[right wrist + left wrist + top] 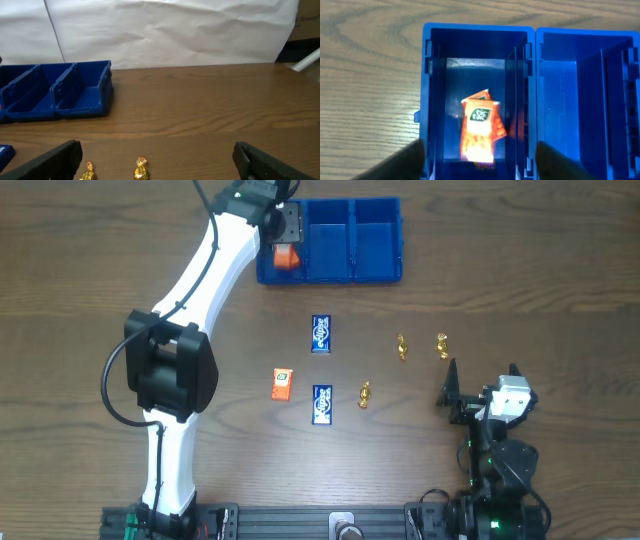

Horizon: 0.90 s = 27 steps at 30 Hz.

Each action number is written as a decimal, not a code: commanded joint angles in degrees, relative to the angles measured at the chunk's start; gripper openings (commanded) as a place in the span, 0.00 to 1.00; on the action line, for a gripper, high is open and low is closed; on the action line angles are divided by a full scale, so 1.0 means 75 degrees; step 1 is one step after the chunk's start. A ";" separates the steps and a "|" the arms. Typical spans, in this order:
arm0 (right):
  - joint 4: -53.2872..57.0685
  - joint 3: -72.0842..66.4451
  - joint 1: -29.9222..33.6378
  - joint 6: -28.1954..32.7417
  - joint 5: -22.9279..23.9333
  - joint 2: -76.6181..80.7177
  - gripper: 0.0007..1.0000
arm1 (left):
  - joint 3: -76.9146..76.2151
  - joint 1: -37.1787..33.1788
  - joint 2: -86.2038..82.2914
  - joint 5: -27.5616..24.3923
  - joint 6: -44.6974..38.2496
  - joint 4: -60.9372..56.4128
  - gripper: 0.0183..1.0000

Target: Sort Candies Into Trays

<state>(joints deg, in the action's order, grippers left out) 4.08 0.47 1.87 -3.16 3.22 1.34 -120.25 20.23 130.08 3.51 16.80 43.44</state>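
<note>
A blue three-compartment tray point(378, 275) stands at the far edge of the table. My left gripper point(285, 225) hangs open above its left compartment point(436, 90), where two overlapping orange candy packets point(480, 127) lie; the same orange candy point(287, 257) can be seen from above. On the table lie one orange packet point(283, 384), two blue packets point(321, 333) point(322, 404) and three gold-wrapped candies point(402, 346) point(441, 345) point(365, 395). My right gripper point(480, 385) stands open and holds nothing at the right front, with two gold candies point(89, 172) point(141, 170) just ahead of it.
The tray's middle compartment point(575, 100) and right compartment point(85, 95) hold nothing. A white sheet point(175, 30) hangs behind the table's far edge. Bare wood stretches to the right of the tray and along the left side.
</note>
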 commanded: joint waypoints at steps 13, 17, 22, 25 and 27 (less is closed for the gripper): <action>0.0067 -0.0003 0.0017 0.0087 0.0015 -0.0035 1.00 | 0.6190 0.2159 -0.5727 0.0720 0.1492 0.0391 0.98; 0.0067 -0.0003 0.0017 0.0087 0.0015 -0.0035 1.00 | 0.7956 0.2757 -0.5858 0.0641 0.1821 -0.0300 1.00; 0.0067 -0.0003 0.0017 0.0087 0.0015 -0.0035 1.00 | 0.9046 0.2900 -0.5852 0.0525 0.2078 -0.1005 0.98; 0.0067 -0.0003 0.0017 0.0087 0.0015 -0.0035 1.00 | 0.9174 0.2900 -0.5794 0.0527 0.2075 -0.1122 0.95; 0.0067 -0.0003 0.0017 0.0087 0.0015 -0.0035 1.00 | 0.9174 0.2900 -0.5662 0.0536 0.2075 -0.1215 0.94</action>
<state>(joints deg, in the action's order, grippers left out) 4.08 0.47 1.87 -3.16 3.22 1.39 -51.59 42.11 86.52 7.42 31.35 35.33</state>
